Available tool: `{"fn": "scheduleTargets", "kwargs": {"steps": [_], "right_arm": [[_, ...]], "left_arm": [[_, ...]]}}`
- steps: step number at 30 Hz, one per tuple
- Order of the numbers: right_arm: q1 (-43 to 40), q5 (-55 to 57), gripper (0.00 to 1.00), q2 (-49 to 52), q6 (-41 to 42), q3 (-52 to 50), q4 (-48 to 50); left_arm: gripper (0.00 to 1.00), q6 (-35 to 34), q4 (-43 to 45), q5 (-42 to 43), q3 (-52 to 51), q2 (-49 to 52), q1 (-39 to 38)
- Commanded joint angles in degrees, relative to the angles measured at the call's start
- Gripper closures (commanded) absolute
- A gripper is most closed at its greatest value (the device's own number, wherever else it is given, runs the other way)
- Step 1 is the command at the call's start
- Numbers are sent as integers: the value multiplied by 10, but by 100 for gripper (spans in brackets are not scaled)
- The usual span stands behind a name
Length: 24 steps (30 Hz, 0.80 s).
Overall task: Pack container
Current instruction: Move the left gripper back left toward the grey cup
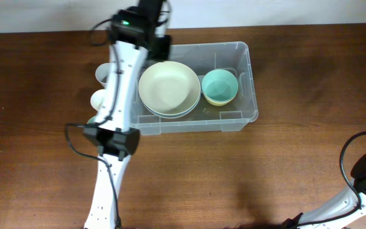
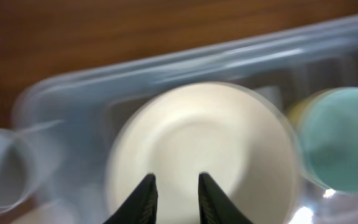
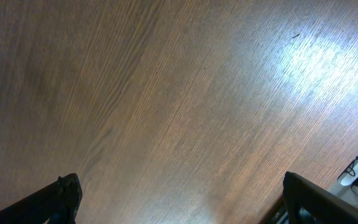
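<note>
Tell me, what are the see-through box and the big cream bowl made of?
The container looks like clear, glossy plastic: its walls are see-through and catch the light. The cream bowl looks smooth and matte, maybe plastic or ceramic; the pictures cannot settle which.

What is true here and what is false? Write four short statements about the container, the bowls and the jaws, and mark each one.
1. The cream bowl lies inside the container. True.
2. The teal bowl sits on the table outside the container. False: it is inside, beside the cream bowl.
3. The right jaws hold a cup. False: they stand open over bare table.
4. A pale cup stands outside the container. True.
</note>
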Motion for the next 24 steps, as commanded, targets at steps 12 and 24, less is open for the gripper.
{"fn": "scheduleTargets", "kwargs": {"steps": [12, 24], "right_arm": [[2, 5, 1, -4, 0, -3, 0], [2, 5, 1, -4, 0, -3, 0]], "left_arm": [[0, 14, -21, 0, 4, -66, 219], [0, 43, -3, 58, -109, -66, 278]]}}
